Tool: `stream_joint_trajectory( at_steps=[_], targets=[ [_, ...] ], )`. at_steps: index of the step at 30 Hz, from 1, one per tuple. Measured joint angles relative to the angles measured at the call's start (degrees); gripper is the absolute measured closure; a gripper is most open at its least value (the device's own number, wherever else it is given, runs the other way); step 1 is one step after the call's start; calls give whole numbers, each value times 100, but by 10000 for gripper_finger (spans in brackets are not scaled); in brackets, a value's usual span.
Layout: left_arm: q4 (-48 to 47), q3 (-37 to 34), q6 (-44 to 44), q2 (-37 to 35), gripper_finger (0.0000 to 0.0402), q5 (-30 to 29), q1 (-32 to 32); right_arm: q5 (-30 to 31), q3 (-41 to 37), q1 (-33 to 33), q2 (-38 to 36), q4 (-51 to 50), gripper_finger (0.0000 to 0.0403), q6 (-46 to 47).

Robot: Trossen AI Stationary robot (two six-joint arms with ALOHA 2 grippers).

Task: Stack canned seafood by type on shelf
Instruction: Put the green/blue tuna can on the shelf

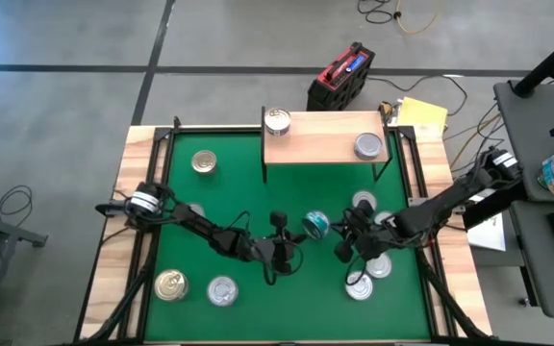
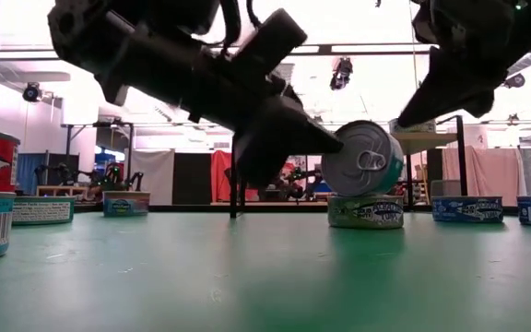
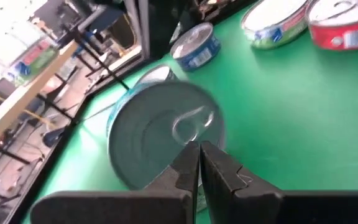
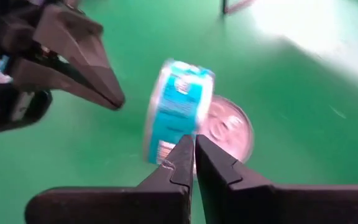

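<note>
From above, the light-wood shelf (image 1: 323,136) stands at the far edge of the green mat (image 1: 258,187) with two tins on it, a silver-topped tin (image 1: 277,120) at one corner and a silver-topped tin (image 1: 368,146) at the other; the remaining tins lie scattered over the mat. Mid-mat, the left gripper (image 1: 293,252) and right gripper (image 1: 342,242) flank a teal-labelled tin (image 1: 316,224) tipped on its edge. At table height, that tin (image 2: 362,159) leans lid-outward on top of a flat tin (image 2: 365,211), the left gripper's tip at its rim and the right gripper hanging just above. The left wrist view shows the left fingers (image 3: 219,171) pressed together, empty, right at the tilted tin's pull-tab lid (image 3: 165,130). The right wrist view shows the right fingers (image 4: 182,165) also together, holding nothing, close against the tin's label side (image 4: 176,109). The step in hand looks like righting the tipped tin; next, one gripper would need to part its fingers, grasp it, and carry it to its matching type on the shelf.
</note>
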Motion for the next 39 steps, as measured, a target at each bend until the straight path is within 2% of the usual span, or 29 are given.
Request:
stream_joint_trajectory(
  at_steps=[6, 10, 15, 23, 28, 33, 39],
  targets=[
    [-8, -28, -158, 0, 401, 242, -3, -119, 0, 44, -75, -334, 390, 817],
    [3, -28, -176, 0, 401, 408, 13, -441, 0, 37, -75, -332, 362, 1167],
    [14, -26, -187, 0, 401, 431, 43, -442, 0, 37, -75, -313, 289, 1481],
    [156, -23, -337, 114, 401, 718, 78, -317, 0, 35, -38, 43, 147, 1200],
    [253, -23, -365, 131, 401, 714, 169, -183, 0, -45, -12, 165, 91, 1104],
    [257, -23, -402, 131, 401, 712, 183, -196, 0, -149, 216, 292, 71, 1058],
    [261, -23, -402, 131, 401, 710, 188, -228, 0, -327, 408, 426, 77, 840]
  ],
)
